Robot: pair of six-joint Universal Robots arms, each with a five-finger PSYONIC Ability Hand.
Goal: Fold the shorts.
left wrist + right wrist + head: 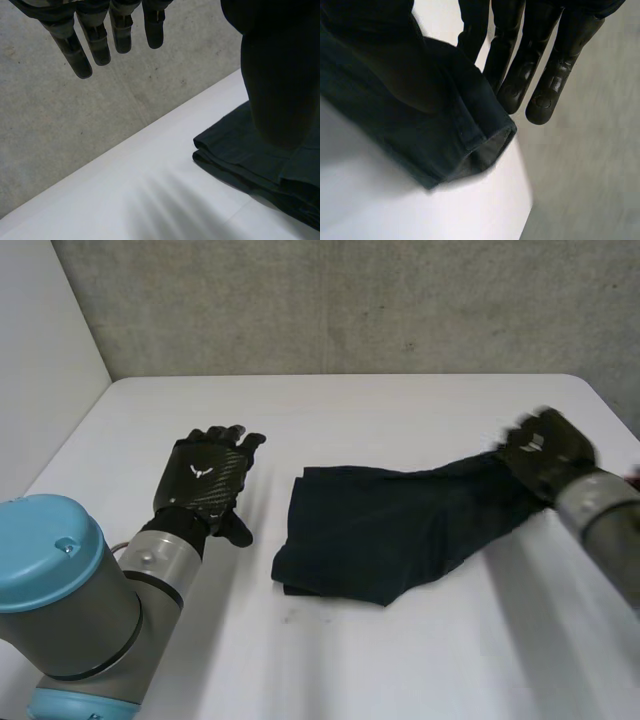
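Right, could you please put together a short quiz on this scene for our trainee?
1. True or false: the right hand pinches one end of the shorts.
2. The left hand is: A. open and apart from the shorts; B. shut on the shorts; C. pressing the shorts flat.
3. Fill in: the shorts lie on a white ____.
Key: 1 true; 2 A; 3 table.
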